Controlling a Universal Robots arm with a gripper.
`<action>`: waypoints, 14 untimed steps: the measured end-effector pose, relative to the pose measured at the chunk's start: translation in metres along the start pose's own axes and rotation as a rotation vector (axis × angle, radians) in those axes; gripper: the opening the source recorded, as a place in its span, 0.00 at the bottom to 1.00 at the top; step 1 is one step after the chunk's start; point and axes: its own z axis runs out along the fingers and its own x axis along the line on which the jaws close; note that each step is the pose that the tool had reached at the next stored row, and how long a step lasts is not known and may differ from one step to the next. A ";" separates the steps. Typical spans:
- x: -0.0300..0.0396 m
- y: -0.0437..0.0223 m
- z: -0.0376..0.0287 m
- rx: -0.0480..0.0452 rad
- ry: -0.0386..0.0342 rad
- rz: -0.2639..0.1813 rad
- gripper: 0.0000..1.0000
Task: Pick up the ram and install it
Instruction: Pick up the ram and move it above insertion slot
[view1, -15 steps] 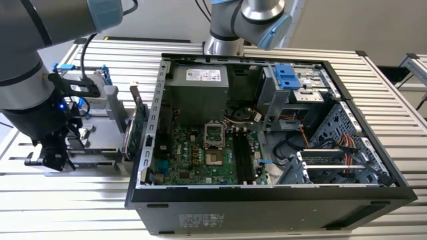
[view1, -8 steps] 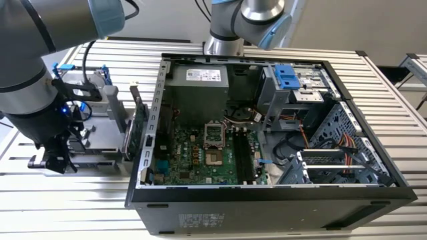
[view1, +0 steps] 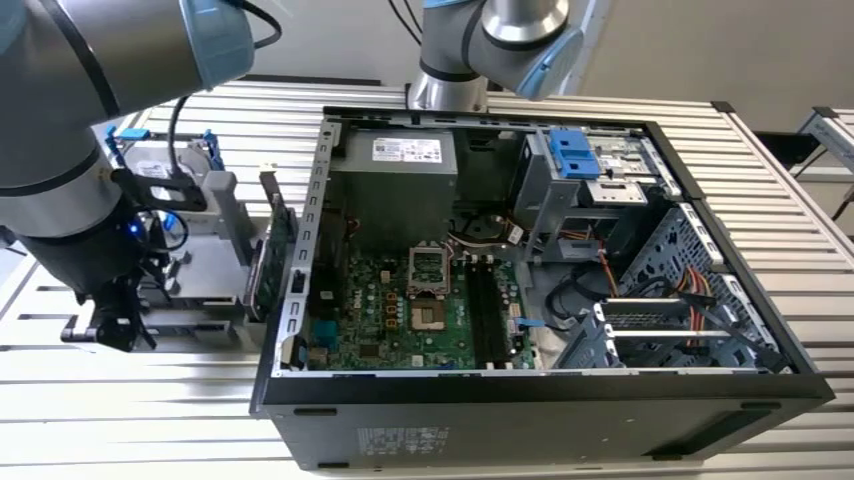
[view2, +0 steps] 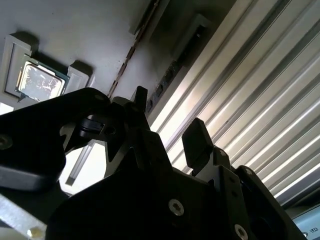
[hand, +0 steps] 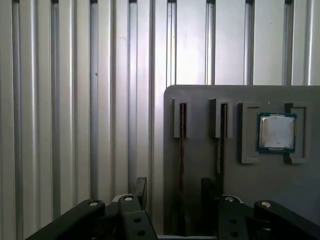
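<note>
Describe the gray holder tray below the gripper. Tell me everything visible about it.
The gray tray, in the first wrist view, is a flat matte slab, plastic by its look, with a rounded corner, lying on the ribbed metal table. Two long narrow slots with raised collars each show a thin dark strip inside. A bracketed recess holds a silver-topped chip with a green border. The open gripper hangs above one slot; contact cannot be told.

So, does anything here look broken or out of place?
Nothing stands out. The computer case lies open, the ram stands straight in the grey holder, the processor chip sits squarely in its pocket, and the gripper hangs open by them.
</note>
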 end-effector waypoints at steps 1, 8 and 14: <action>0.0000 0.0000 0.0009 0.0000 0.0000 0.000 1.00; -0.0004 -0.0013 0.0096 0.0000 -0.0061 0.000 1.00; -0.0005 -0.0027 0.0165 -0.0001 -0.0263 0.001 1.00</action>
